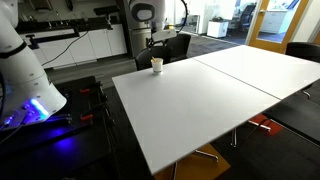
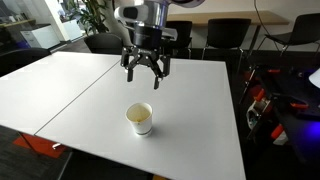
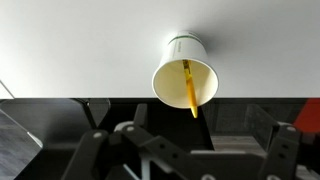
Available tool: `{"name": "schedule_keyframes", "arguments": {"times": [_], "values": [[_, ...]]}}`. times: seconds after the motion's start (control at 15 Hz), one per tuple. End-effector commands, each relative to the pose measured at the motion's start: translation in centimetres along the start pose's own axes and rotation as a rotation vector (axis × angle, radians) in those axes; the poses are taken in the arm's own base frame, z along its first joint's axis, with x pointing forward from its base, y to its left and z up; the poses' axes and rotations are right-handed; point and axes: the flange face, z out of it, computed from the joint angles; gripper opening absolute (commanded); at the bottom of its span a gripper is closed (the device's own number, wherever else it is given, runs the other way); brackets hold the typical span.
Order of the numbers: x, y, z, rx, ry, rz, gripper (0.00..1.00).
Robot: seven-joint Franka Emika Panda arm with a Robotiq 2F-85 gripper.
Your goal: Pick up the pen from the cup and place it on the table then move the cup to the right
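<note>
"Where is the cup?"

"The cup (image 2: 140, 118) stands on the tabletop (image 2: 195, 100), near the front edge in an exterior view."

"What is in it?"

"The pen (image 3: 189, 88) is in it. Its end sticks out over the rim."

"Where is the pincer?"

"The pincer (image 2: 146, 80) hangs above the tabletop, behind the cup, not touching it."

"What else?"

"A seam (image 2: 85, 90) runs left of the cup. Chairs (image 2: 225, 35) stand behind the tabletop."
</note>
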Motion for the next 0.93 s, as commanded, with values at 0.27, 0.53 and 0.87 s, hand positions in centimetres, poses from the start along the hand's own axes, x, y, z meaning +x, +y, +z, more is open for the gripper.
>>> {"name": "schedule_keyframes", "arguments": {"times": [0.27,0.53,0.87], "values": [[0.17,0.14,0.74,0.009,-0.003,0.001,1.00],[-0.31,0.21,0.32,-0.015,-0.033,-0.095,1.00],[0.02,0.73,0.96,0.030,-0.056,-0.210,1.00]]}}
